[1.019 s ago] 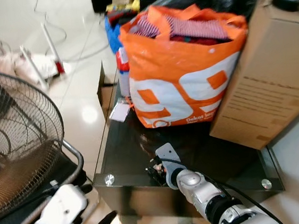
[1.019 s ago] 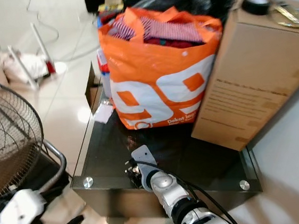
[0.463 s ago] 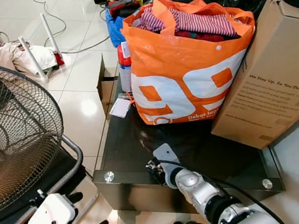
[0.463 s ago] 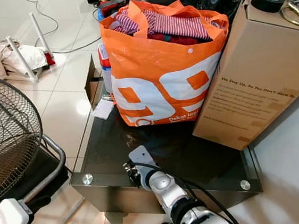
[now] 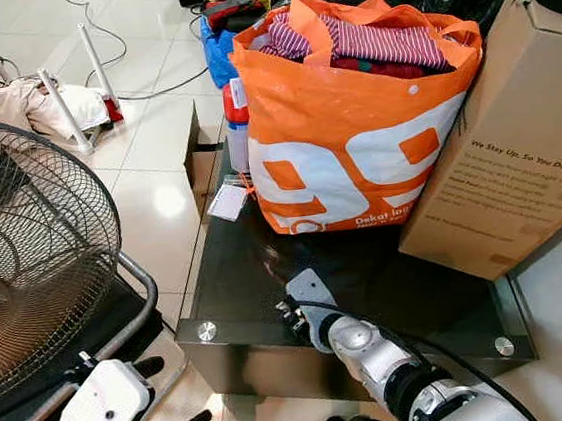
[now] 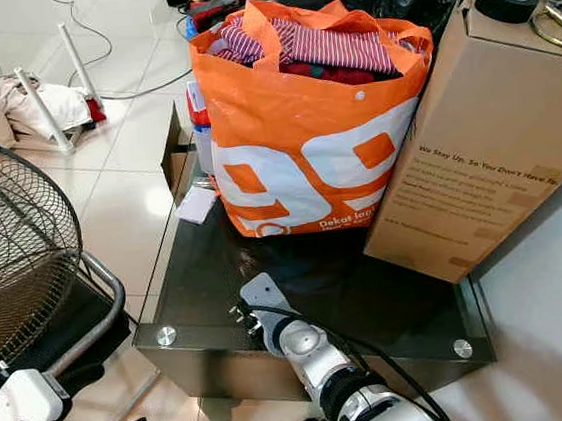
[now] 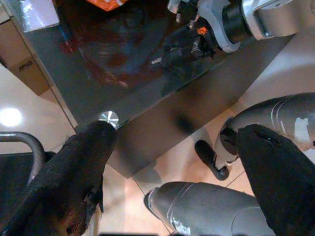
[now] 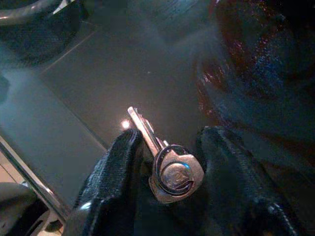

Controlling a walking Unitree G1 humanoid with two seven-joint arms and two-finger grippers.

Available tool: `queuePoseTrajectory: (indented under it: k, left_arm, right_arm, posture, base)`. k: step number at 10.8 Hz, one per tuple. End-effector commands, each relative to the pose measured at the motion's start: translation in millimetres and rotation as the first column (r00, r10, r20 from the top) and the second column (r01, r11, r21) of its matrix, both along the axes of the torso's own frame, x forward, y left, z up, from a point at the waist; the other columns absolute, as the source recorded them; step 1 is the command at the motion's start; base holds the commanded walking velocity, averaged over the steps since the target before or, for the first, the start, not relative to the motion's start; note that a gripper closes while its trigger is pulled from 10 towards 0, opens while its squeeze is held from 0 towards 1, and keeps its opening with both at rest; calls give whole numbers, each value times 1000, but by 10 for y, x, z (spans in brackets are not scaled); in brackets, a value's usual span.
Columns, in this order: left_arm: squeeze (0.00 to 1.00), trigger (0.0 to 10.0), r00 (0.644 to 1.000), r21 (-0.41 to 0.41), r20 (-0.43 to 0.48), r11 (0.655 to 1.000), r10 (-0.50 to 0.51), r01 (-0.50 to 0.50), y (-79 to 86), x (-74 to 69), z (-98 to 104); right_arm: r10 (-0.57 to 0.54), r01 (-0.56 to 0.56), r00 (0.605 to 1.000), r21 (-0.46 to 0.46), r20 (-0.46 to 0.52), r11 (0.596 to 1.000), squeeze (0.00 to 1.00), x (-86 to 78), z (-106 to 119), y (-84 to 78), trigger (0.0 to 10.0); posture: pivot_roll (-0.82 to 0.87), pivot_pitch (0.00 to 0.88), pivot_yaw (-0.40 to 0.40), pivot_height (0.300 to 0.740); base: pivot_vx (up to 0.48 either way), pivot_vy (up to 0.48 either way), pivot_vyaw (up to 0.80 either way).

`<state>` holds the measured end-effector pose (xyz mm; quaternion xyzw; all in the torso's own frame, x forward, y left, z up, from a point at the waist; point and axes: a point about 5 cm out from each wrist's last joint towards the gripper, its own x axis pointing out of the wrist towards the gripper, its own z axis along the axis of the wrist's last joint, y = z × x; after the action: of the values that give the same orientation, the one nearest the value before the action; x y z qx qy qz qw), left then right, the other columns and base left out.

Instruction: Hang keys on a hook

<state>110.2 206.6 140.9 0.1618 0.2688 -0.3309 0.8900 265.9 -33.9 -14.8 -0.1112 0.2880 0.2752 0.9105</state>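
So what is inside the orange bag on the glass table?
The orange bag is stuffed with clothes; a red-and-white striped cloth lies on top, with something dark red beside it. What lies deeper is covered.

Silver arms, black cables, black gripper fingers [image 7: 81, 182].

Head views are bright and sharp, with ceiling-light glare on the floor tiles [image 5: 167, 204]; the right wrist view is dim, soft-focused.

Cardboard box [image 6: 476, 150]: "We Stay Up, So You Don't Have To".
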Motion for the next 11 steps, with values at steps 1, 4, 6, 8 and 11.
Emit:
queuePoseTrajectory:
  k: [1,4,6,8,11]
  left_arm:
    - [0,10000,1000,-1,-9,1000,-1,1,-15,-13,-16]
    - [0,10000,1000,-6,-9,1000,1,-1,-31,-10,-25]
    - [0,10000,1000,-6,-5,1000,3,-3,-37,4,-40]
    - [0,10000,1000,-10,6,1000,4,-4,-50,42,-53]
    - [0,10000,999,-15,38,1000,8,-7,-75,143,-86]
  right_arm:
    - [25,-24,999,10,-49,1000,0,-61,26,268,0]
    - [-2,3,999,11,-54,1000,0,-42,14,204,0]
    - [-17,18,999,21,-47,1000,0,-15,33,194,0]
    - [-37,37,999,21,-25,999,0,52,76,157,0]
    - [-79,78,997,21,16,997,0,190,171,82,0]
  posture:
    - [235,171,-57,740]
    - [237,169,-61,740]
    - [234,160,-63,740]
    - [229,146,-66,740]
    - [217,108,-72,740]
  base:
    - [0,0,0]
    - [0,0,0]
    - [0,0,0]
    - [0,0,0]
    - [0,0,0]
